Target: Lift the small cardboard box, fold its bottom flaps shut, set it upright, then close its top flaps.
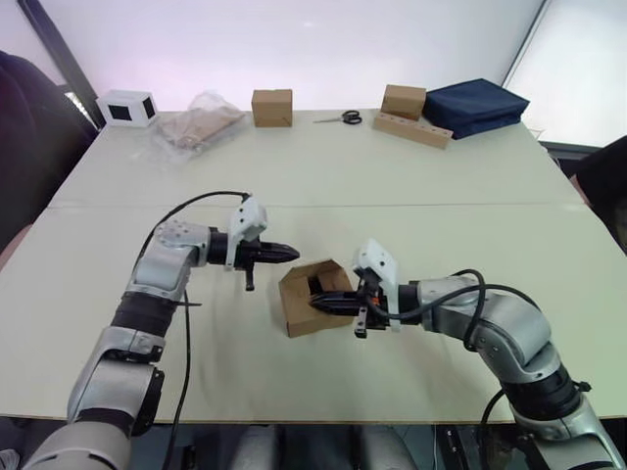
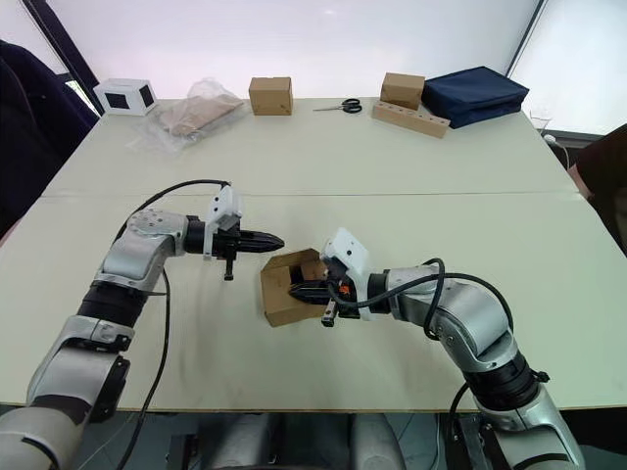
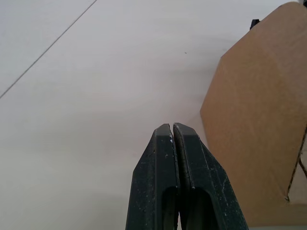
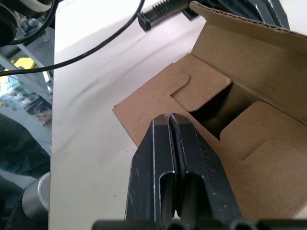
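Both jaws closed, R touching small cardboard box (image 1: 312,299)

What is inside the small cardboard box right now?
The small cardboard box shows folded-in flaps around a dark opening; the right gripper points at it. Deeper contents are in shadow.

Both arms: silver-grey metal shells with rounded joints, black ribbed sections between them. Black cable loops loose over each forearm. White angular housing sits on each wrist. Left gripper (image 1: 290,255): two slim black fingers (image 3: 165,177), matte, tapered to a point, faint scuffs and white specks near the tips. Right gripper (image 2: 297,291): same black fingers (image 4: 158,163), slotted at the base.
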Robot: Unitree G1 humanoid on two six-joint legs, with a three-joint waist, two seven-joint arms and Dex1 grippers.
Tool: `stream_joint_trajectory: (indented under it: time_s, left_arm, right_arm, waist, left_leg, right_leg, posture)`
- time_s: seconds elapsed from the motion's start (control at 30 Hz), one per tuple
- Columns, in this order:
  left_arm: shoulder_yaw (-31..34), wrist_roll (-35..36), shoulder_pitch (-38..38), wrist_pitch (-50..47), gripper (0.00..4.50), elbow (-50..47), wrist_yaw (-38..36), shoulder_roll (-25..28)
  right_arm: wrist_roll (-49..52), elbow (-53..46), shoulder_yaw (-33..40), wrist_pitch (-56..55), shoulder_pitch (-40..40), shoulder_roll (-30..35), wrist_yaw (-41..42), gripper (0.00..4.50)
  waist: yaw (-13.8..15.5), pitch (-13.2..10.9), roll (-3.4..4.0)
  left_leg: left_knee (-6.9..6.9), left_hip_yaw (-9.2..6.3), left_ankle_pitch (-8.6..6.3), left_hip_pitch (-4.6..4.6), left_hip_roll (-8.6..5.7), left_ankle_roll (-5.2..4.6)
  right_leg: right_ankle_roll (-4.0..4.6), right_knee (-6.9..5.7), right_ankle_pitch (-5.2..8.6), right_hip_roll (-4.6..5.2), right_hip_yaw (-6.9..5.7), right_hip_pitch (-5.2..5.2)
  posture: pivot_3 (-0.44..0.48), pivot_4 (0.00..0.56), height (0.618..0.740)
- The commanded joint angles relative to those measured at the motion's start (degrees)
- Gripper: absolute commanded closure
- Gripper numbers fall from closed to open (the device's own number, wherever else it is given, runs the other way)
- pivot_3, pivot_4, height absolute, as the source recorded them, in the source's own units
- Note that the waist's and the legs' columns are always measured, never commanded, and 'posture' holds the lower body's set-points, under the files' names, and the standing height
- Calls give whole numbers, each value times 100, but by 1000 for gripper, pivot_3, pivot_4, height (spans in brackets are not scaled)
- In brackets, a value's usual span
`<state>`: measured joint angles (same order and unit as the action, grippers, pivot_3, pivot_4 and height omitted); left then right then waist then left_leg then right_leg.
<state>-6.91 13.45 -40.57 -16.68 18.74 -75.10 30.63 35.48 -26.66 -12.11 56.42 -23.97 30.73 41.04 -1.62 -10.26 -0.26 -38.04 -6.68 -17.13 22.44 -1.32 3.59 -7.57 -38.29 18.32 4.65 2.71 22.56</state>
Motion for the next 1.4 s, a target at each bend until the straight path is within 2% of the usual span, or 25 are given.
stream_joint_trajectory:
  time_s: [0.03, 0.17, 0.3, 0.37, 0.47, 0.7, 0.9, 1.3, 1.4]
  left_arm:
    - [468, 424, 288, -629, 4448, -910, 75, 492]
    - [822, 954, 1060, -1519, 4448, -2154, 15, 1191]
    - [1143, 1736, 1819, -2351, 4448, -3438, 57, 1644]
    - [1227, 2040, 2081, -2621, 4448, -3929, 172, 1714]
    - [1119, 2298, 2334, -2834, 4448, -4455, 603, 1497]
    - [697, 2153, 2498, -2675, 4448, -4733, 1513, 890]
    - [352, 1941, 2644, -2434, 4448, -4731, 1888, 666]
    - [109, 1668, 2880, -1961, 4448, -4435, 1741, 963]
    - [101, 1632, 2880, -1889, 4448, -4380, 1738, 979]
  right_arm:
    - [45, -30, 154, 17, 88, -15, -99, 4500]
    - [74, -26, 232, -22, 143, -26, -126, 4500]
    - [80, 5, 242, -49, 144, -68, -128, 4500]
    - [88, 17, 233, -53, 136, -86, -129, 4500]
    - [93, 51, 205, -57, 104, -105, -129, 4500]
    - [125, 26, 223, -9, 88, -80, -123, 4500]
    - [186, -43, 307, 20, 86, -41, -123, 4500]
    - [306, -42, 479, -66, -7, 127, 108, 4500]
    - [466, -74, 629, -193, -11, 201, 405, 4500]
  waist:
    - [-60, 0, 0]
    - [-106, 1, 1]
    - [-71, 1, 1]
    - [-60, 1, 0]
    - [-48, 1, 0]
    - [-65, 1, 1]
    - [-66, 2, 2]
    - [-58, 2, 2]
    - [-56, 2, 2]
  left_leg:
    - [1, -1, 0, 0, 0, 0]
    - [2, -6, 0, 0, 3, -1]
    - [10, -9, -1, -1, 4, -2]
    - [7, -9, 0, -2, 4, 0]
    - [7, -9, 0, -3, 3, 0]
    - [7, -4, 0, -5, 3, 0]
    - [8, -2, 0, -5, 3, 0]
    - [9, 2, 0, -5, 3, 0]
    - [9, 3, 0, -5, 3, 0]
  right_leg:
    - [0, 0, 0, 0, 0, 0]
    - [0, 0, 0, 0, 0, -2]
    - [0, 2, 0, 2, 11, 4]
    - [0, 2, 0, 3, 5, -2]
    - [0, 3, 0, 5, 5, -6]
    - [0, 3, 0, 2, 6, -6]
    - [0, 5, 0, 1, 7, -5]
    - [1, 7, 0, 2, 8, -5]
    - [1, 7, 0, 2, 8, -5]
  posture:
    - [0, 150, 740]
    - [0, 150, 740]
    - [0, 150, 740]
    - [0, 150, 740]
    - [0, 150, 740]
    - [0, 150, 740]
    - [0, 150, 740]
    - [0, 150, 740]
    - [0, 150, 740]
